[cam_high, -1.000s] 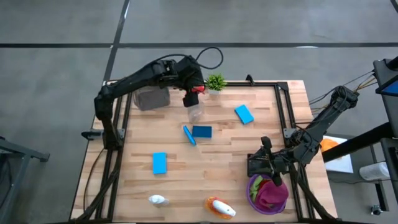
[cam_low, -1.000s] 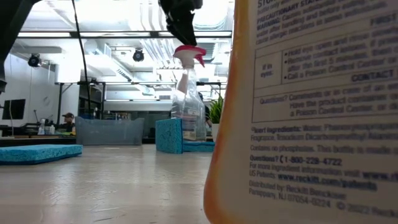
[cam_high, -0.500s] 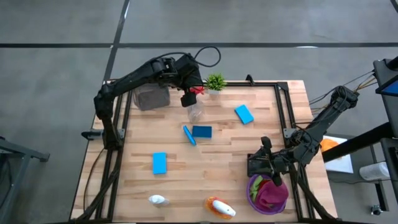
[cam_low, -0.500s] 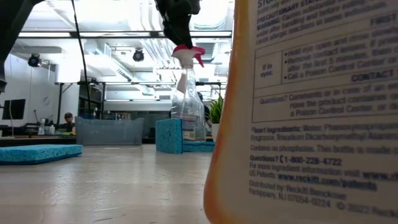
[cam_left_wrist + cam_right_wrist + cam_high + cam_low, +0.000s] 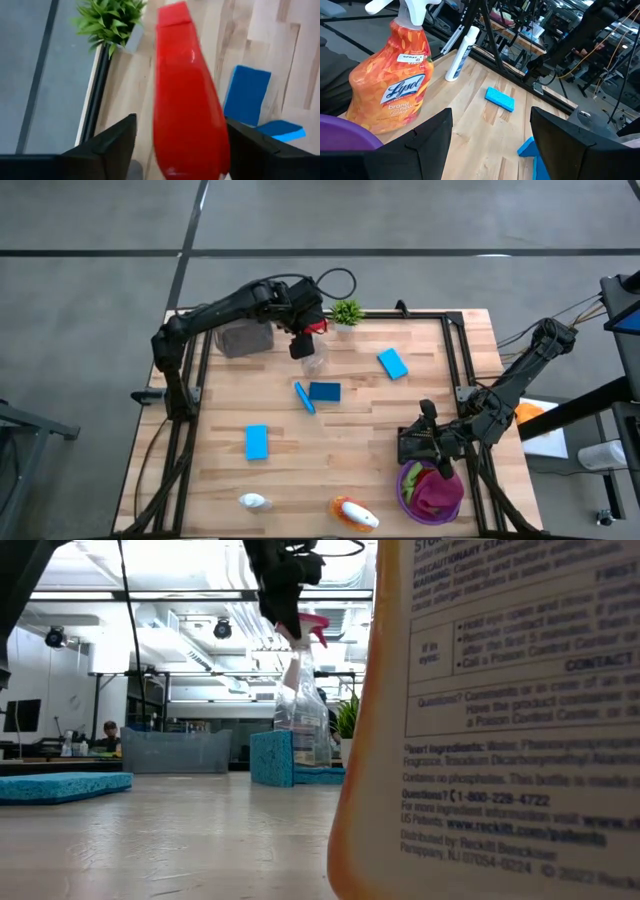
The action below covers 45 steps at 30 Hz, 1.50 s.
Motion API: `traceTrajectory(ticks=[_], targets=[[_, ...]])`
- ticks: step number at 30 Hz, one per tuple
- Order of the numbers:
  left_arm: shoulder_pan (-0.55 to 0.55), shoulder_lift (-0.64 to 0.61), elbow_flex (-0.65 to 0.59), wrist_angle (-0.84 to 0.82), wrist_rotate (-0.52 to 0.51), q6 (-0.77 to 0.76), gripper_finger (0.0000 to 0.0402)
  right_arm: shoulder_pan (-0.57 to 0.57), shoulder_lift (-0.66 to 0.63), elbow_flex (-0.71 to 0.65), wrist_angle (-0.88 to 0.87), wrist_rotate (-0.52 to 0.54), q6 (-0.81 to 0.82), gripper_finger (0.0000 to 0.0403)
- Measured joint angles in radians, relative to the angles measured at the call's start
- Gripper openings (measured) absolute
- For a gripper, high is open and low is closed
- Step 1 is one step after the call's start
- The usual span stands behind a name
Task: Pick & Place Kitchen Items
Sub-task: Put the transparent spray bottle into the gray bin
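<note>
A clear spray bottle (image 5: pixel 313 358) with a red trigger head (image 5: pixel 186 95) stands upright on the table near the far edge. My left gripper (image 5: pixel 303 337) is open and comes down over it, one finger (image 5: pixel 107 147) on each side of the red head. My right gripper (image 5: pixel 427 442) waits open at the right, above a purple bowl (image 5: pixel 405 492) holding magenta and green cloths. Several blue sponges lie about: (image 5: pixel 393 363), (image 5: pixel 325 391), (image 5: pixel 256 442); one (image 5: pixel 304 397) stands on its edge. A white bottle (image 5: pixel 254 501) and an orange bottle (image 5: pixel 355 515) are at the near edge. My left gripper stands astride the bottle's red trigger head (image 5: pixel 215 125), coming from above at a steep slant. A gap shows beside one finger; the other finger (image 5: pixel 255 147) lies right against the red head, and I cannot tell whether it touches. The bottle stands on the table.
A tiny green potted plant (image 5: pixel 347 311) stands just right of the bottle at the far edge. A grey tub (image 5: pixel 243 337) sits at the far left corner. The orange bottle (image 5: pixel 500 720) fills the right of the low view. Bare wood lies in the table's middle.
My left gripper has come down toward the clear bottle's red head and tipped a little, so its fingers now flank the head. The bottle has stayed where it was.
</note>
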Motion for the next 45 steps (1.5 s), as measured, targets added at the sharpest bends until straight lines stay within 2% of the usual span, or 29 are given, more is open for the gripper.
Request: traceTrajectory(ticks=[9, 17, 30, 33, 36, 45], targets=[[0.000, 0.000, 0.002, 0.001, -0.001, 0.003, 0.0142, 0.000, 0.000, 0.000, 0.000, 0.000, 0.000, 0.0265], [0.002, -0.009, 0.003, -0.035, -0.001, -0.047, 0.0141, 0.000, 0.000, -0.001, 0.000, 0.000, 0.000, 0.0265], [0.082, -0.129, 0.068, -0.197, -0.062, -0.417, 0.0133, 0.000, 0.000, -0.001, -0.008, 0.000, 0.015, 0.0265], [0.110, -0.159, 0.064, -0.268, -0.108, -0.480, 0.0133, 0.000, 0.000, -0.001, -0.008, 0.000, 0.018, 0.0265], [0.134, -0.181, 0.062, -0.328, -0.140, -0.507, 0.0133, 0.000, 0.000, -0.001, -0.008, 0.000, 0.018, 0.0265], [0.152, -0.224, 0.097, -0.312, -0.132, -0.521, 0.0133, 0.000, 0.000, -0.001, -0.008, 0.000, 0.018, 0.0265]])
